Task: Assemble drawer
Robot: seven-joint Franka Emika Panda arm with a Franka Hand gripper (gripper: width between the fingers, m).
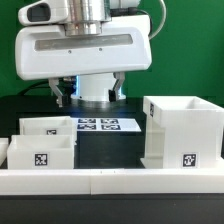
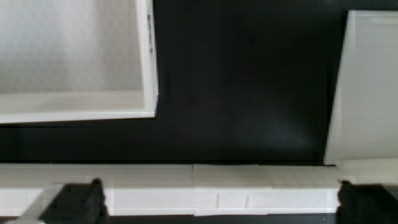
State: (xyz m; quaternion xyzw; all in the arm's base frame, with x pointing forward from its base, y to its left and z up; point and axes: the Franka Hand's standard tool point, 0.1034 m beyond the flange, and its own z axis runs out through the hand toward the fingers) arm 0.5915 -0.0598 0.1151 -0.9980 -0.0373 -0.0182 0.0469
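In the exterior view the drawer's boxy white housing [image 1: 182,135] stands at the right. Two small open-top trays [image 1: 45,128] [image 1: 38,156] stand at the left, each with a black-and-white tag. My gripper [image 1: 90,95] hangs open and empty well above the table, over the front middle. In the wrist view my gripper [image 2: 219,200] has its jaws wide apart with nothing between them. That view also shows one open white drawer part [image 2: 71,60] and the flat edge of another [image 2: 370,90]. I cannot tell which part is which there.
The low white border wall [image 1: 110,180] runs along the front, and the housing stands against it, the trays a little back from it. It also shows in the wrist view [image 2: 214,185], between my fingertips. The marker board [image 1: 98,125] lies flat on the black table, farther back than the gripper.
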